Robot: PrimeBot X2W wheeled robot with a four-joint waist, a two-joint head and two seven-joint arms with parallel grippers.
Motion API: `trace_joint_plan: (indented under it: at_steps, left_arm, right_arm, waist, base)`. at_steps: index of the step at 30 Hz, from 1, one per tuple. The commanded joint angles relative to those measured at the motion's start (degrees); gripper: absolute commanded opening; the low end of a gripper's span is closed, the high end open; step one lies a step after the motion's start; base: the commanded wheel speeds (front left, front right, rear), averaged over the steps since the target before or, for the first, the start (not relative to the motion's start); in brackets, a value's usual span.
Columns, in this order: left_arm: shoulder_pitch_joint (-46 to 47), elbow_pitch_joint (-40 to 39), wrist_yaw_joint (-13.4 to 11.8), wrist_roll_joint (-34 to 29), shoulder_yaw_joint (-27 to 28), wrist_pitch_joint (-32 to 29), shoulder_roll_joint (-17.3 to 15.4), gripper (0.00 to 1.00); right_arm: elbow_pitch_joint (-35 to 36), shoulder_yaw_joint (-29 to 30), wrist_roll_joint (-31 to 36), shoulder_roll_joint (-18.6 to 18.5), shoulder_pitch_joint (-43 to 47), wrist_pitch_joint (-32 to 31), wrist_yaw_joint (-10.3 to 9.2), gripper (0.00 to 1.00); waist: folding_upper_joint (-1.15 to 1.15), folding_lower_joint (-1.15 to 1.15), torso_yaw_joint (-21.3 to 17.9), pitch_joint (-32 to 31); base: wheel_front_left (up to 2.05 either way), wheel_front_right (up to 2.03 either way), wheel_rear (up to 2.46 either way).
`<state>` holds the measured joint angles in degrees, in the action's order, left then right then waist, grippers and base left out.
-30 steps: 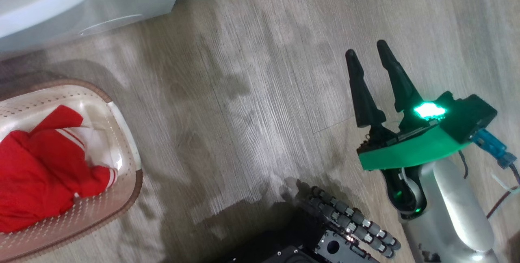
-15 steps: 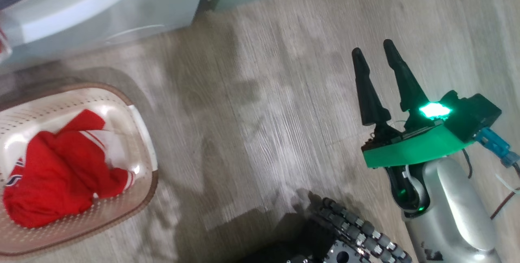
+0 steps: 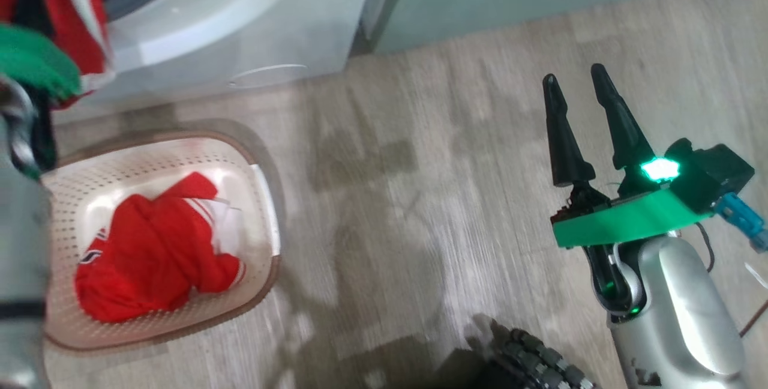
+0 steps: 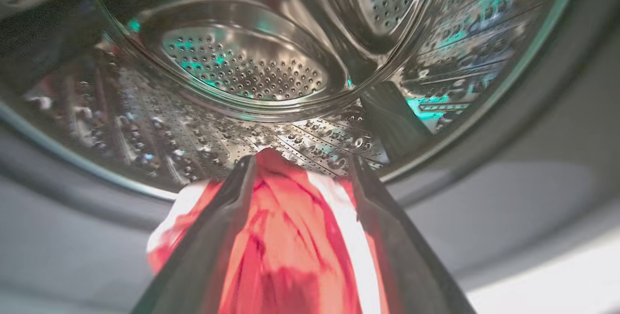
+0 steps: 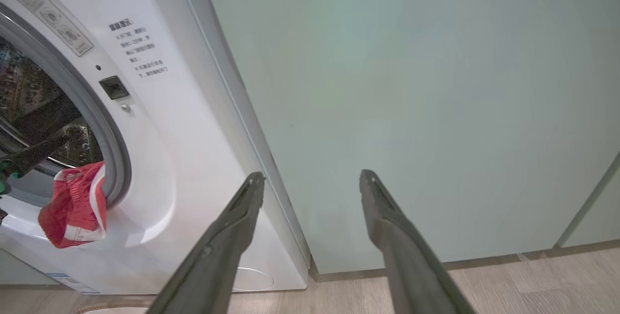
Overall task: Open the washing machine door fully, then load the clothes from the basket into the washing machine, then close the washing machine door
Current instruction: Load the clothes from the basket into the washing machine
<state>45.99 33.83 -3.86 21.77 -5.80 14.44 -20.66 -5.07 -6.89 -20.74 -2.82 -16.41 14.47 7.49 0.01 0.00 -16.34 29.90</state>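
Left wrist view: left pincer [image 4: 301, 159] sits at the mouth of the washing machine [image 4: 533, 236], jaws spread wide, both fingers aimed into the steel drum [image 4: 242, 67]. Red garment [image 4: 290, 236] with a white stripe lies between and beneath the fingers; neither finger visibly presses on it, so I log it as not gripped. Right wrist view: that garment hangs over the lower lip of the grey gasket [image 5: 114, 144], part inside the opening, part draped down the white front; a dark finger of the left pincer is just above it. Right pincer [image 5: 312, 175] is wide open with hold of nothing, fingers pointing at the pale green cabinet [image 5: 411, 110] beside the machine. Head view: basket [image 3: 144, 158] stands on the wood floor [image 3: 420, 167] just in front of the machine, on the robot's left, with a second red garment [image 3: 150, 251] bunched inside, white sleeve trim showing. Right pincer hangs above bare floor, well apart from the basket. Small round flap [image 3: 267, 75] sits low on the machine's front, near the basket's far rim. I note motion blur here; the mark on the basket garment is too soft to read.
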Motion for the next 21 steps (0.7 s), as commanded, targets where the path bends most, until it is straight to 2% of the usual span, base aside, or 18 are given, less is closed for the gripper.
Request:
trace_joint_plan:
  at_steps: [1, 6, 10, 14, 21]
  left_arm:
    - [-1.0, -3.7, -0.8, 0.2, 2.1, 0.5, -2.0, 1.0]
    - [-12.3, -17.3, -3.8, 0.7, 3.3, 0.5, 0.2, 1.0]
    - [-20.2, -25.2, -5.8, 0.5, 3.4, 0.5, 1.5, 1.0]
    - [-27.0, -30.8, -7.8, 0.2, 3.0, 0.2, 2.8, 1.0]
    - [-35.1, -36.8, -9.7, -0.2, 1.4, -0.8, 4.3, 1.0]
  right_arm:
    - [1.3, -0.6, 0.6, -0.1, 1.4, 0.5, 0.0, 1.0]
    - [0.6, 0.3, 1.9, -0.1, 1.5, 0.5, 0.0, 1.0]
    - [-0.4, 0.7, 2.7, -0.1, 1.2, 0.5, 0.0, 1.0]
    - [-1.5, 1.1, 3.7, -0.1, 1.3, 0.5, 0.0, 1.0]
    - [-3.7, 2.0, 5.1, -0.1, 2.1, 0.5, 0.0, 1.0]
  waist:
    - [-0.01, 0.0, 1.5, -1.5]
    - [-0.01, 0.0, 3.7, -3.1]
    - [-0.01, 0.0, 4.9, -4.5]
    - [-0.01, 0.0, 6.1, -5.9]
    - [-0.01, 0.0, 7.9, -8.4]
  base:
    - [0.0, 0.0, 0.0]
    - [0.0, 0.0, 0.0]
    - [0.0, 0.0, 0.0]
    - [0.0, 0.0, 0.0]
    - [0.0, 0.0, 0.0]
